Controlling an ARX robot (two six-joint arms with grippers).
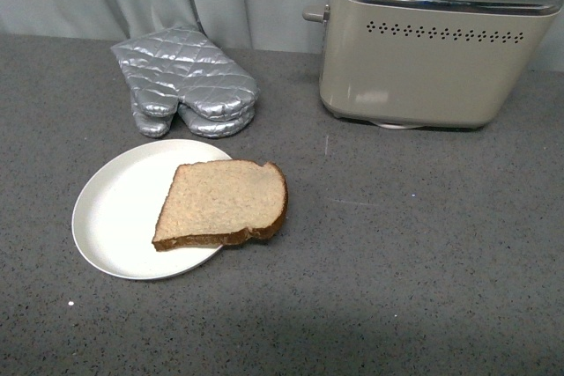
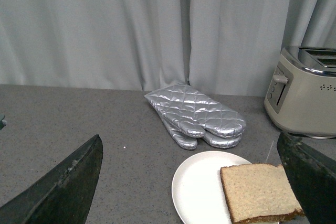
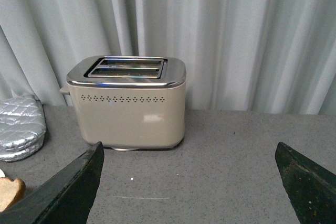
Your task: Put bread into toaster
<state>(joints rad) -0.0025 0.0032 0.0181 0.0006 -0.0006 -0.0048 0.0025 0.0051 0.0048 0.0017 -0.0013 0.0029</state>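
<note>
A slice of light-brown bread (image 1: 225, 202) with a dark crust lies flat, half on a white plate (image 1: 115, 209) and half over its right rim. It also shows in the left wrist view (image 2: 260, 191), and a corner of it shows in the right wrist view (image 3: 9, 191). The beige toaster (image 1: 432, 46) with a chrome top and two empty slots stands at the back right; it also shows in the right wrist view (image 3: 128, 103). Neither arm shows in the front view. My left gripper (image 2: 194, 192) is open above the counter near the plate. My right gripper (image 3: 191, 187) is open and empty, facing the toaster.
A pair of silver quilted oven mitts (image 1: 189, 85) lies behind the plate, left of the toaster. A grey curtain (image 2: 157, 24) hangs behind the dark speckled counter (image 1: 397, 261). The toaster's lever knob (image 1: 315, 15) sticks out on its left side.
</note>
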